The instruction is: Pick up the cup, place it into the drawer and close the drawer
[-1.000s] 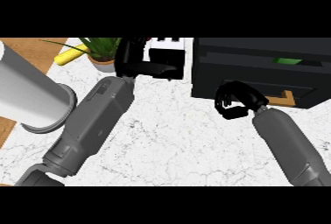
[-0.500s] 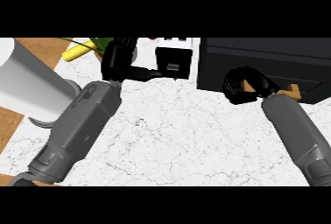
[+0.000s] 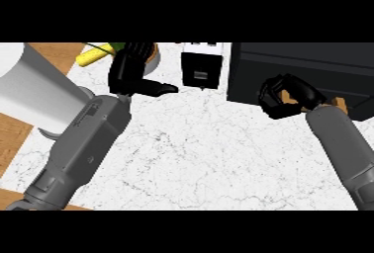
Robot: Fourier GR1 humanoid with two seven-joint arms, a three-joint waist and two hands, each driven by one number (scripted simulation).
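At far left, a large pale cylinder leans across the wooden floor beside my desk, whose white marble top with grey veins fills the middle of the view. My left forearm comes up from the lower edge over that marble. My left robot hand rests near the desk's far edge, fingers fairly straight and the thumb out to the right, gripping nothing. Just behind it lies something yellow and green beside an orange-brown round thing that the hand partly hides; what they are I cannot tell. Right of the thumb stands a small black-and-white box on the marble. Farther right, a big black cabinet takes up the desk's far right corner; whether its drawer stands open I cannot tell. My right robot hand hangs at the cabinet's front edge with fingers curled into a closed loop, a tan patch showing between them; I cannot tell whether that is the cup. My right forearm runs down to the lower right edge.
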